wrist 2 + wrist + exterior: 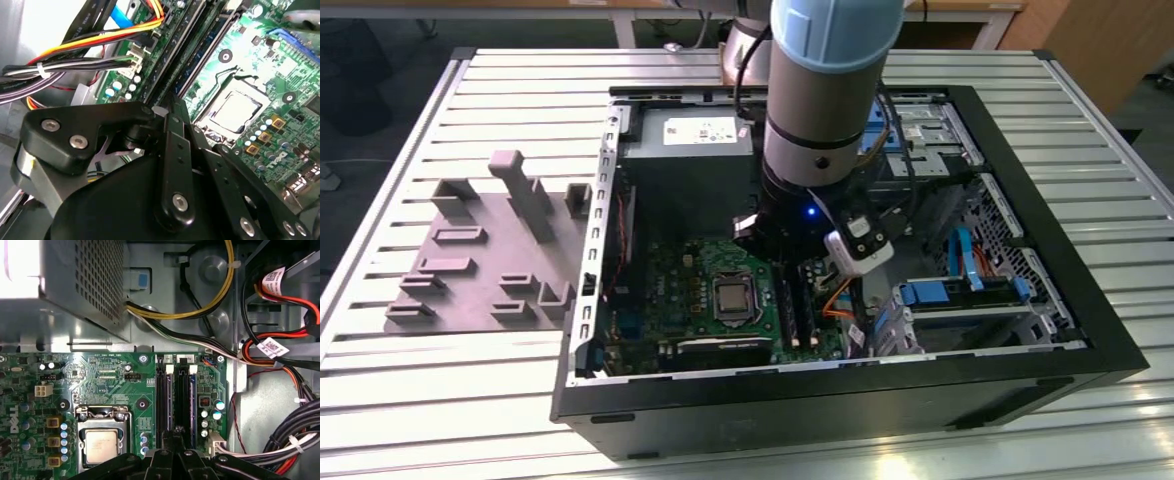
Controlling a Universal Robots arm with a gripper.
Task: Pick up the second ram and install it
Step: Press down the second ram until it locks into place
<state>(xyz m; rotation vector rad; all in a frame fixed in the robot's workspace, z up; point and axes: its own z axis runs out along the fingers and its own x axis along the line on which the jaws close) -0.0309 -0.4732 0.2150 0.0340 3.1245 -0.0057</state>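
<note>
Standing edge-on in motherboard point(100, 380) slot: dark narrow second ram point(183, 405); end effector point(172, 440) clenched, empty.

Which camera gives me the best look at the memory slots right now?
The first wrist view: the memory slots run straight up the picture beside the processor. The second wrist view shows them slanting away behind the gripper. In the exterior view the arm covers part of them.

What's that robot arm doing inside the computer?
The robot arm has reached down into an open computer case on the table. Its claw sits right over the long memory slots beside the silver processor on the green motherboard. A dark memory stick, the second ram, stands in those slots under the claw. The grey fixture plate sits outside the case.
</note>
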